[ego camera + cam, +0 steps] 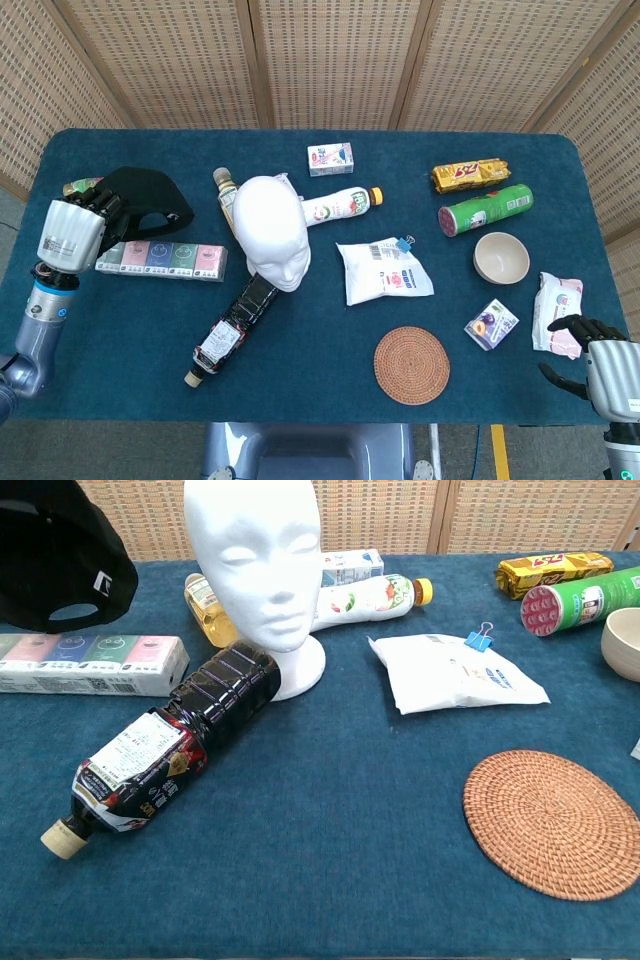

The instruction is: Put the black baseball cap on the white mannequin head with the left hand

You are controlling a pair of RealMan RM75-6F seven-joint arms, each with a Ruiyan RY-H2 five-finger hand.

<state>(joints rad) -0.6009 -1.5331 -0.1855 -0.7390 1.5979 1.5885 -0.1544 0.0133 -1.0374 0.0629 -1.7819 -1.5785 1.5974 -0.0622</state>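
Beside mannequin head (272, 230) lies dark bottle (232, 326); left hand (73, 232) grasps cap (148, 198).

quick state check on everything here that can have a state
black baseball cap: lifted, held by left hand
white mannequin head: upright, bare
dark bottle: lying down, capped
bowl: upright, empty
white pouch: lying flat, clipped shut
right hand: open, holding nothing

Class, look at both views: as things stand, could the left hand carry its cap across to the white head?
Probably yes. The left hand holds the cap lifted above the tissue packs, and nothing tall stands between it and the white head.
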